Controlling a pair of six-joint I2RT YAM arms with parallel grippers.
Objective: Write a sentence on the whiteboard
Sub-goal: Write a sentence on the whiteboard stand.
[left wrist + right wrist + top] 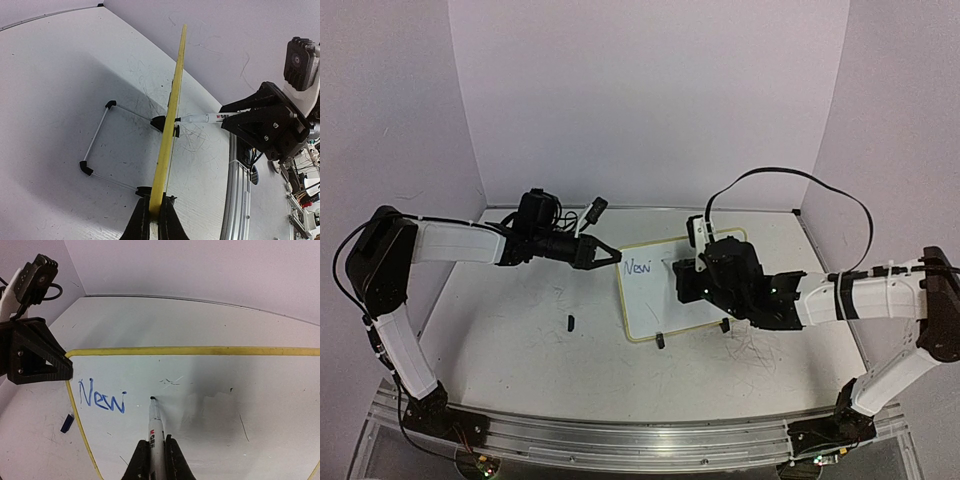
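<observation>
The whiteboard stands tilted on the table, with a cream-yellow frame and black feet. The blue word "New" is written at its upper left, and also shows in the right wrist view. My left gripper is shut on the board's left edge; the left wrist view shows its jaws clamped on the yellow frame. My right gripper is shut on a white marker. The marker's tip touches the board just right of "New".
A small dark marker cap lies on the table left of the board. The board's wire stand reaches out behind it. Grey scribbles mark the table. Walls enclose three sides. A metal rail runs along the near edge.
</observation>
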